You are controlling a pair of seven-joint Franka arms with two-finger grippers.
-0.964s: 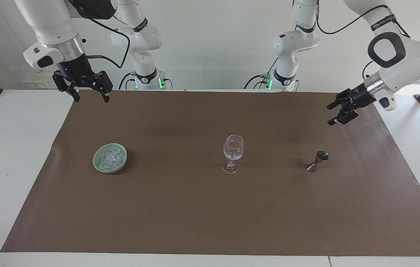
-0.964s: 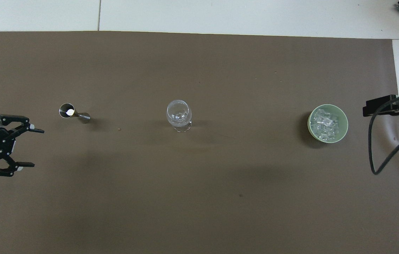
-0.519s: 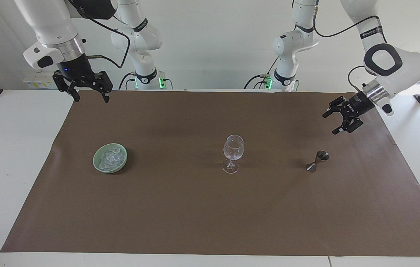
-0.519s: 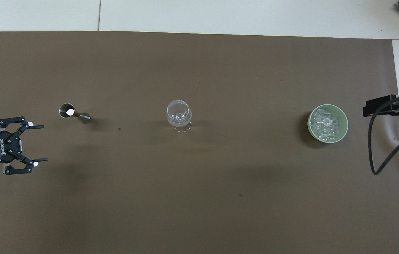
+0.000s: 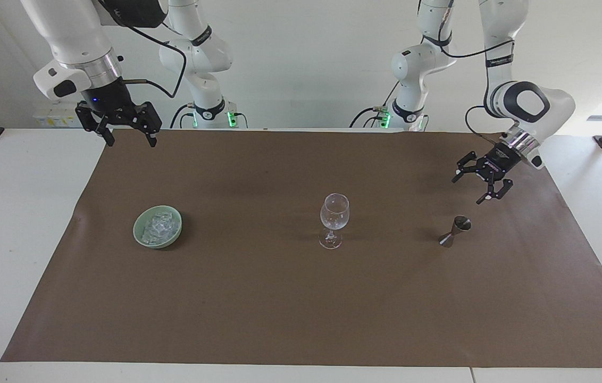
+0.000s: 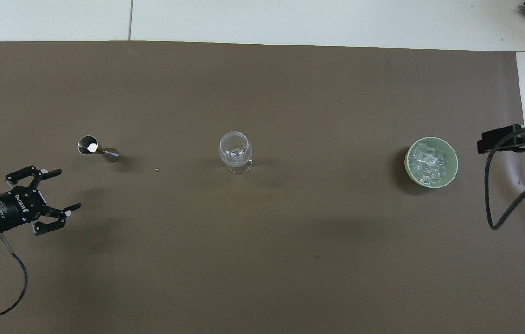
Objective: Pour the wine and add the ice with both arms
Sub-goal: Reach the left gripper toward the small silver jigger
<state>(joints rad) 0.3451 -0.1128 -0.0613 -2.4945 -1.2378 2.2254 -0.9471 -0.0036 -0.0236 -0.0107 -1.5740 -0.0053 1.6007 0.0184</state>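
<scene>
A clear wine glass [image 5: 334,219] [image 6: 235,150] stands upright mid-mat. The ice [image 5: 160,226] [image 6: 427,164] is heaped in a pale green bowl [image 5: 135,231] [image 6: 407,160] toward the right arm's end. A small metal jigger [image 5: 455,230] [image 6: 98,147] stands toward the left arm's end; I cannot tell whether it holds wine. My left gripper [image 5: 467,190] [image 6: 68,188] hangs open and tilted over the mat close to the jigger, not touching it. My right gripper [image 5: 132,142] waits open high over the mat's end, near the bowl.
A brown mat [image 5: 279,308] [image 6: 262,260] covers most of the white table [image 5: 14,239]. A black cable and mount [image 6: 499,141] on the right arm reach in beside the bowl in the overhead view.
The left gripper has come down and swung toward the jigger, turning its wrist as it went. The right arm, glass, bowl and jigger have stayed put.
</scene>
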